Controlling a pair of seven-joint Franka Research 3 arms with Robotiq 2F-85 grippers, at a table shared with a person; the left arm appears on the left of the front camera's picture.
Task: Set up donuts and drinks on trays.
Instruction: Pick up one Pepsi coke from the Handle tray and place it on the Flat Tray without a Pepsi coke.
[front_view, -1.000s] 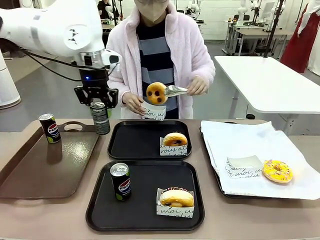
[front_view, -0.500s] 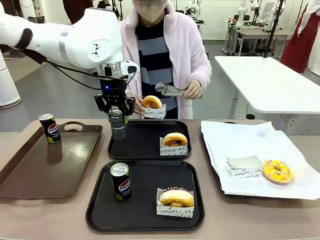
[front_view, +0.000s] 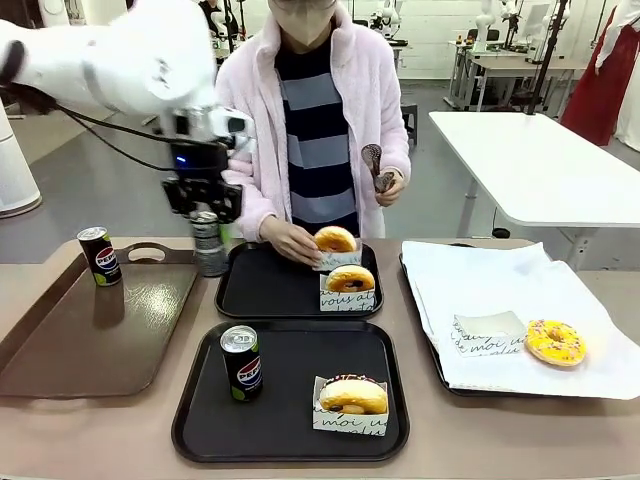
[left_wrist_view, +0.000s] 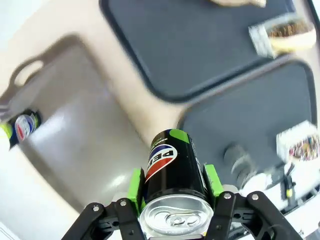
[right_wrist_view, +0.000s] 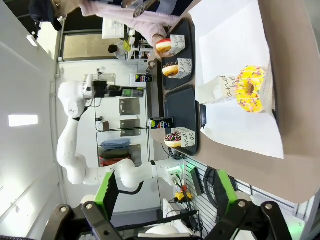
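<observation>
- Left gripper (left_wrist_view: 174, 186): the black two-finger gripper is clamped on a slim black drink can with a red-white-blue Pepsi logo and silver top (left_wrist_view: 175, 170). One green pad (left_wrist_view: 135, 186) sits on each side of it, just under the top rim.
- Axis: the can's long axis runs straight out along the fingers, so in the front view it hangs upright beneath them.
- Governing relation: the far black plastic tray with raised rim (front_view: 262, 288) lies to the robot's right of the fingers. The can is just outside that tray's left rim, over the strip between it and the glossy brown handled tray (front_view: 110, 330). You cannot tell from these views whether its base clears the surface.
- Target, as judged: the glossy brown handled tray, a short sideways carry from the fingers and then a lowering.
- Hazard: the person's hand (front_view: 290, 240) is setting a golden donut in a white paper sleeve (front_view: 335, 240) on that tray's far edge, beside another sleeved donut (front_view: 350, 279). Keep your path clear of it.
- Near black tray (front_view: 290, 410): it carries a can and a sleeved donut.
- Right gripper (right_wrist_view: 165, 185): the fingers stand apart with nothing between them, well away from the trays, so the left arm is the nearer one.
</observation>
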